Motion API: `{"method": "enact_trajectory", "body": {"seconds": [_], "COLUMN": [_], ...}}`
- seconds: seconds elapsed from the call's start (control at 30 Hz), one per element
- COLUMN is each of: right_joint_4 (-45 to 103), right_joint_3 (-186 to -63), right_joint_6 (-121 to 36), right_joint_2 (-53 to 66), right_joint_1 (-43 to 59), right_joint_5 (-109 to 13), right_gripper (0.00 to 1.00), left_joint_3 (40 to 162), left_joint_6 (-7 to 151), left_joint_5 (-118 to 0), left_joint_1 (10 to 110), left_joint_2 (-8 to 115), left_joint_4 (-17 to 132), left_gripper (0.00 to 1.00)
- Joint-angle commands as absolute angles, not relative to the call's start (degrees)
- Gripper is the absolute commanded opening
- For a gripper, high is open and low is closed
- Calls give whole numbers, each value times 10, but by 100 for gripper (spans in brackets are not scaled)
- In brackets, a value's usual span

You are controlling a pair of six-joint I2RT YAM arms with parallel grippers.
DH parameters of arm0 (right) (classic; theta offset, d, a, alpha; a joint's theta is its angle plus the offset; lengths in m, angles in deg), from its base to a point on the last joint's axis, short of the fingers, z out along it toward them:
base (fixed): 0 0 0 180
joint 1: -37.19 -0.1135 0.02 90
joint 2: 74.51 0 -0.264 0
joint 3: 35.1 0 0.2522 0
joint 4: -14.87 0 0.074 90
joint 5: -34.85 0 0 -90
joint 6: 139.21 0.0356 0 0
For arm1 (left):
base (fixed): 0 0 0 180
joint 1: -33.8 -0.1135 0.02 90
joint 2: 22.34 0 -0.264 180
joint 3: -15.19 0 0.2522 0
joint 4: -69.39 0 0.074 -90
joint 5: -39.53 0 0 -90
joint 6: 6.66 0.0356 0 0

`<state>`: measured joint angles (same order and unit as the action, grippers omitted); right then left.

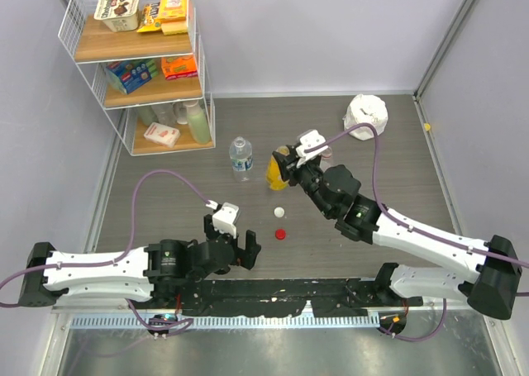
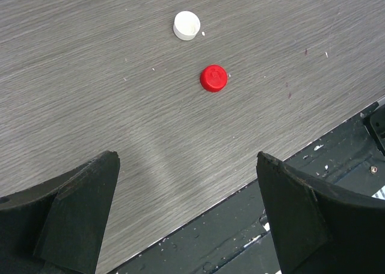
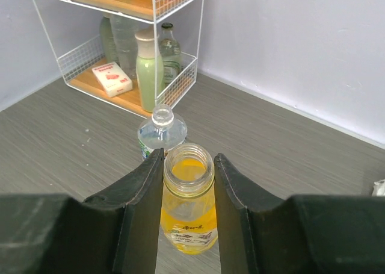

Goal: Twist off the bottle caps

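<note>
Right claw (image 3: 188,159) clamped on the uncapped yellow plastic bottle (image 3: 187,220), mid grey counter (image 2: 90,75); left claw (image 2: 186,159) spread wide to the left of loose red plastic cap (image 2: 213,78) and white plastic cap (image 2: 186,25). Tilting the bottle could spill its liquid

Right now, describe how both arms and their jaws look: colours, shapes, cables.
Both match. The left arm and right arm have white link shells, black joints and black bases. A purple cable runs along each to a white camera block at the wrist. The jaws are matte black, wedge-shaped, with flat inner faces.
</note>
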<state>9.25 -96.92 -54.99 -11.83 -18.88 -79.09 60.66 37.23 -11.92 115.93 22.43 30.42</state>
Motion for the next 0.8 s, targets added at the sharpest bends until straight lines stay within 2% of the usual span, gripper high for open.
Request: {"method": "enact_trajectory", "body": {"seconds": [0.0, 0.3, 0.6, 0.77], "right_joint_4": [29, 100, 65, 29], "right_joint_3": [-972, -1041, -1009, -972], "right_joint_6": [-562, -540, -493, -465], "right_joint_2": [-101, -2, 27, 27], "right_joint_1": [-192, -191, -166, -153], "right_joint_5": [-835, -843, -810, -788], "right_gripper": [1, 1, 1, 1], "left_joint_3": [628, 660, 712, 720], "left_joint_6": [372, 385, 387, 396], "left_joint_5": [-101, -112, -118, -112], "left_joint_1": [1160, 1161, 1162, 1166], "left_joint_2": [225, 300, 409, 409], "left_joint_4": [308, 294, 274, 282], "left_gripper": [100, 100, 100, 100]}}
